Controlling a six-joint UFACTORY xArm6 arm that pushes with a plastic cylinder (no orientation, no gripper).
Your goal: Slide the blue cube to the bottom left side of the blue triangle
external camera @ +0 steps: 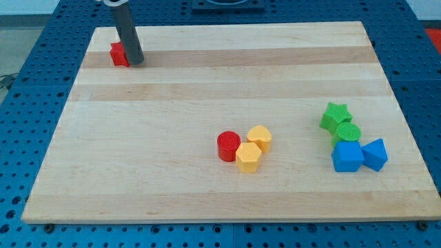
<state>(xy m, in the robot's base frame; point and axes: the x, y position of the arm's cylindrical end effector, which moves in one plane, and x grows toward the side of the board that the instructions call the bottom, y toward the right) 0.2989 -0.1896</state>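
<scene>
My tip (pixel 135 62) rests at the counter's (pixel 207 89) top left, touching a red block (pixel 120 54); no hand fitted. The blue cube (pixel 346 157) sits bottom right, touching the blue triangle's (pixel 375 153) left. A light downward nudge should suffice.

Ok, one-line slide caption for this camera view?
Tip beside red block, top left; blue cube touching blue triangle, bottom right.
</scene>
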